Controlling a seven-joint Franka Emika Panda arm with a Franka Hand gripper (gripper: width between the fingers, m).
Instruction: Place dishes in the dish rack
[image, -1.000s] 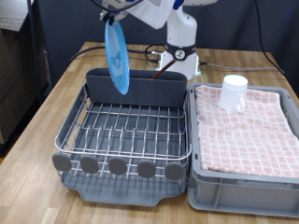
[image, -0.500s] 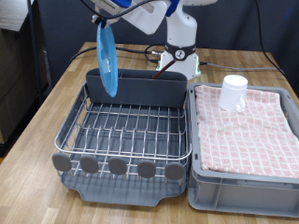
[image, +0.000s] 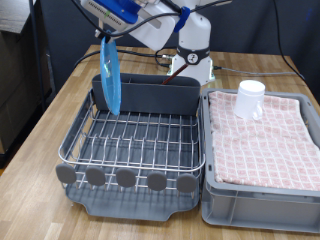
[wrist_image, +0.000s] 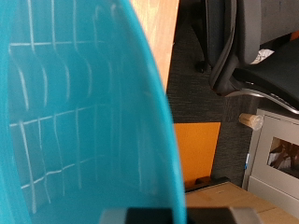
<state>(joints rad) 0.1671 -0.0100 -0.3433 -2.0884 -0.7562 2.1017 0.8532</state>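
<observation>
My gripper (image: 106, 33) is shut on the top rim of the round bright blue plate (image: 111, 76) and holds it on edge, hanging above the back left part of the dish rack (image: 135, 140), in front of the tall grey utensil caddy (image: 160, 96). In the wrist view the blue plate (wrist_image: 75, 103) fills most of the picture and the wire grid shows through it; the fingertips show at the bottom edge. The small white cup (image: 250, 98) stands upside down on the pink checked cloth. The wooden spoon leans in the utensil caddy.
A grey crate (image: 262, 190) with a pink checked cloth (image: 268, 135) sits at the rack's right in the exterior view. The robot base (image: 192, 50) stands behind. The wooden table's edge (image: 25, 150) lies at the left. An office chair (wrist_image: 248, 47) shows in the wrist view.
The gripper has carried the plate towards the exterior view's left and turned it more edge-on to the camera. The cup and rack have not moved.
</observation>
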